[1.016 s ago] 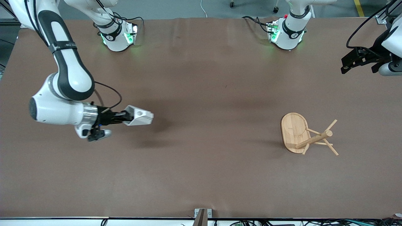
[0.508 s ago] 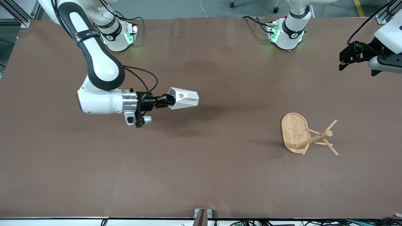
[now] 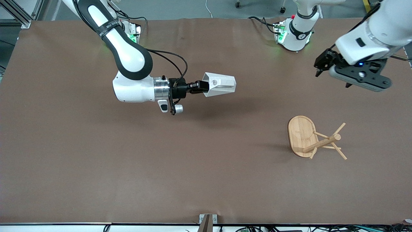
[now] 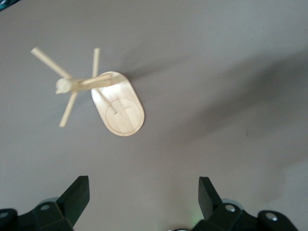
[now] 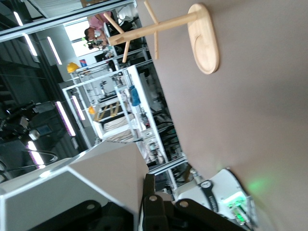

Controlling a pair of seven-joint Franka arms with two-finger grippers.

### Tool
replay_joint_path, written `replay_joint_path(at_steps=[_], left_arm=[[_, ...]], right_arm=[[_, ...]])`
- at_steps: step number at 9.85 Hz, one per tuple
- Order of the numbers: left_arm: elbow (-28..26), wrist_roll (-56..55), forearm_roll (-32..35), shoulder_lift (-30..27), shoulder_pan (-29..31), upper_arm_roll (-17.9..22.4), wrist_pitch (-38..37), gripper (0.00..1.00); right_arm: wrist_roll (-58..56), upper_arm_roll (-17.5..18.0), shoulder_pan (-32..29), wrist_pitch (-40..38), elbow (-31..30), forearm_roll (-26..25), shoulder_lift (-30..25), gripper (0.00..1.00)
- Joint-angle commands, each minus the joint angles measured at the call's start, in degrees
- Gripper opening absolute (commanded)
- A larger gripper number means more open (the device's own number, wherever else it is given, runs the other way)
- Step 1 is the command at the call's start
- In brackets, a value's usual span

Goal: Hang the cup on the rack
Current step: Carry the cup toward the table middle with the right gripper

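Front view, right arm: comes from its base at the table's upper edge, elbow bent, forearm level, pointing toward 3 o'clock.
Front view, right gripper [image 3: 199, 87]: fingers pinched on the cup [image 3: 220, 84], carried in the air over the middle of the table [image 3: 96, 161], lying sideways with its wide mouth toward 9 o'clock.
Front view, left arm: its wrist hangs over the left arm's end of the table.
Front view, left gripper [image 3: 323, 62]: points straight down, above the rack.
Front view, rack [image 3: 313, 138]: upright on the table, at about 4 o'clock from the cup, well apart from it.
Left wrist view: fingers [image 4: 77, 195] spread wide, holding nothing; rack [image 4: 103, 96] below them on the table.
Right wrist view: cup [image 5: 72, 192] fills the lower corner; rack [image 5: 183, 26] stands well off.
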Motion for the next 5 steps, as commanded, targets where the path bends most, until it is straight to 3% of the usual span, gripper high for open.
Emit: replay_joint_path(at_steps=[1, 4, 5], left_arm=[[-0.6, 2.1, -0.8, 0.9, 0.4, -3.4, -0.9, 1.00], [-1.2, 15.2, -2.6, 1.6, 0.4, -7.2, -0.9, 1.00], [-1.3, 19.3, -8.4, 2.4, 0.7, -7.2, -0.9, 1.00]], right_arm=[[-0.4, 2.3, -0.4, 0.0, -0.7, 3.6, 0.3, 0.01], [-0.4, 2.7, -0.3, 0.0, -0.9, 3.6, 0.2, 0.01], [-0.4, 2.8, -0.3, -0.1, -0.7, 4.2, 0.2, 0.01]])
